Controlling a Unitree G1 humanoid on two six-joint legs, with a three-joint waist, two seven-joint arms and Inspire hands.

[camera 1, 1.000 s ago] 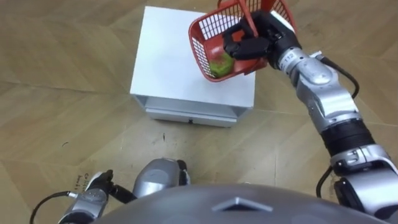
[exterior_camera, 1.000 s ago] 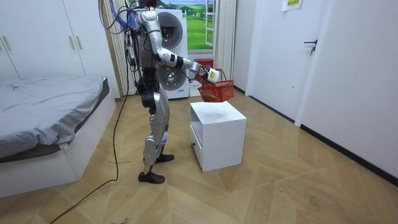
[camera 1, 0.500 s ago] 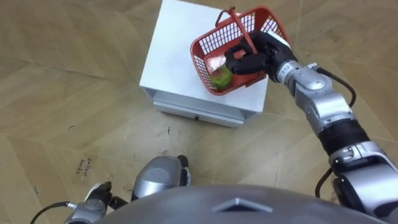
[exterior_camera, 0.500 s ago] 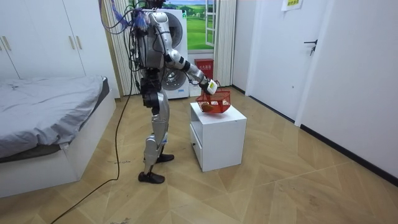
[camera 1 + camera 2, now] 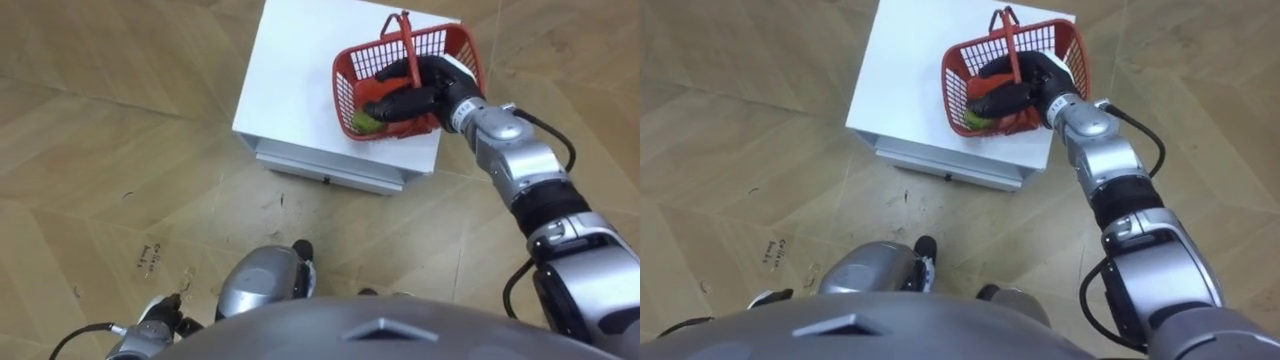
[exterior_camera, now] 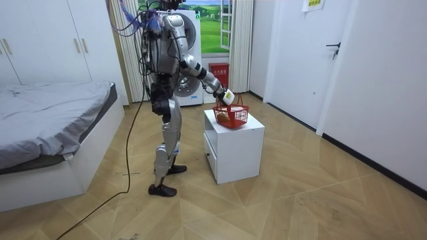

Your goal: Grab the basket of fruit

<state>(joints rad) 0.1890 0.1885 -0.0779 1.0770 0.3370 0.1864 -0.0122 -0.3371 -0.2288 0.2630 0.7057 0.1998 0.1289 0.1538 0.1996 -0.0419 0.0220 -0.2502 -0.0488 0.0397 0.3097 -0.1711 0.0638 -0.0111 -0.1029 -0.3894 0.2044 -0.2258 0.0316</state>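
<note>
Just lowered the fruit basket [image 5: 345, 95] from mid-air onto the white cabinet [image 5: 300, 80] top at 1 o'clock, with right hand [image 5: 415, 88] opening at its handle [image 5: 400, 35], left hand [image 5: 150, 322] at 7 o'clock unreadable, so likely needs re-lifting to count as picked up.

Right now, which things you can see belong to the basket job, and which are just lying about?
Job: fruit basket, handle being let go by the right hand; green fruit inside it; white cabinet under it.
Lying about: bed, washing machine, wardrobe, door; left hand low at the robot's side.
</note>
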